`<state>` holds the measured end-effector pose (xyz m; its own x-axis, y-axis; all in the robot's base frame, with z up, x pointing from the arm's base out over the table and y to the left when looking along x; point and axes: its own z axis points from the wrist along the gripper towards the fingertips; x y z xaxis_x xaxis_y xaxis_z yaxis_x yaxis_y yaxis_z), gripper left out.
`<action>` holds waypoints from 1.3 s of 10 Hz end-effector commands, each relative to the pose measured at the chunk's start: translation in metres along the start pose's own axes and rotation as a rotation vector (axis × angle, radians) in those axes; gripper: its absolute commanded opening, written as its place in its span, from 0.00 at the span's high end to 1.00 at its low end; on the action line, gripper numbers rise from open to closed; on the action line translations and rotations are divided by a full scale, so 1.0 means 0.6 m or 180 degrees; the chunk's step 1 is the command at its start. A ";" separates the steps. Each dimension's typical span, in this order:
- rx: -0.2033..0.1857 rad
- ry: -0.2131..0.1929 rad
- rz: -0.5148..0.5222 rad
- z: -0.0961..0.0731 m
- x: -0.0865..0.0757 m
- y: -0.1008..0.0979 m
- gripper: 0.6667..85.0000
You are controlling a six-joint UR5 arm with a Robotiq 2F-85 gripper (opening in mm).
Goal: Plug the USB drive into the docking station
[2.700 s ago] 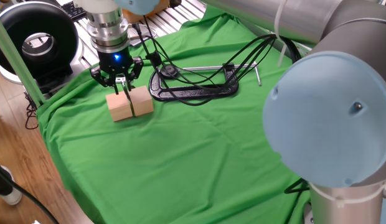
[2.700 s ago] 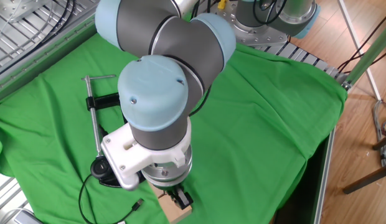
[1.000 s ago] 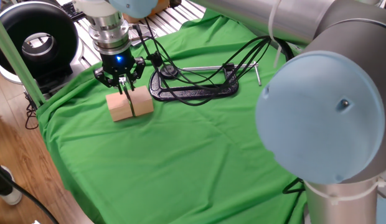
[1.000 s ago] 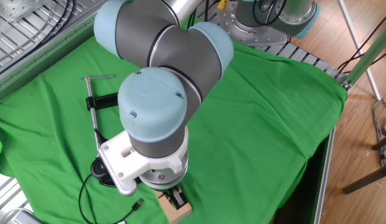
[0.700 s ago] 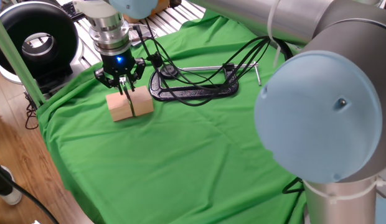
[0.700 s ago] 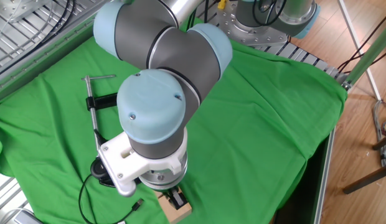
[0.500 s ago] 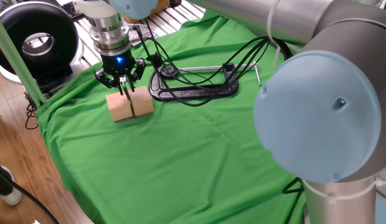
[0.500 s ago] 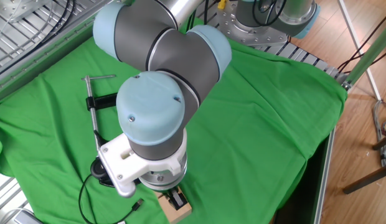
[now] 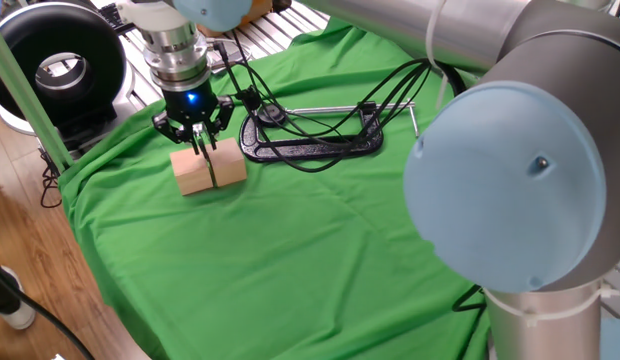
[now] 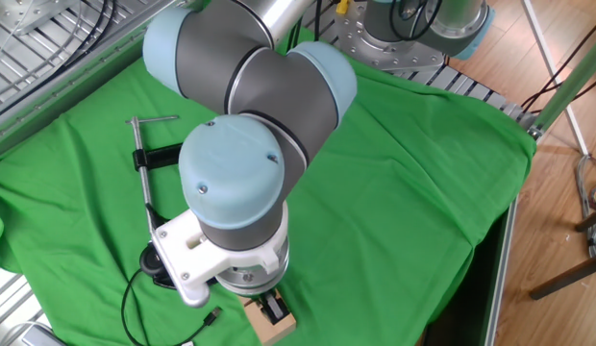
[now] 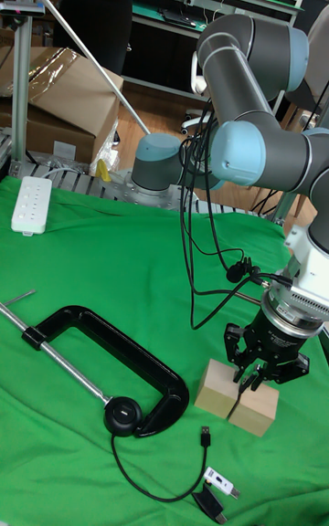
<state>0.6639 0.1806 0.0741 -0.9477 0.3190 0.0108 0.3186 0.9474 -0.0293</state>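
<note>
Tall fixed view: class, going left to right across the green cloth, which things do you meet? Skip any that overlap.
power strip → docking station → wooden blocks. The clamp is left out, as it spans too much of the picture.

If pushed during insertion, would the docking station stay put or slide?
The docking station is a small low puck on green cloth, but it probably stays put. The C-clamp holds it on both sides. Its thin cable looks floppy, offering little restraint.
</note>
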 end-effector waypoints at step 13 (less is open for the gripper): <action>0.0008 0.0042 0.0040 0.004 0.003 0.006 0.65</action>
<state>0.6631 0.1821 0.0714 -0.9451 0.3264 0.0185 0.3254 0.9446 -0.0417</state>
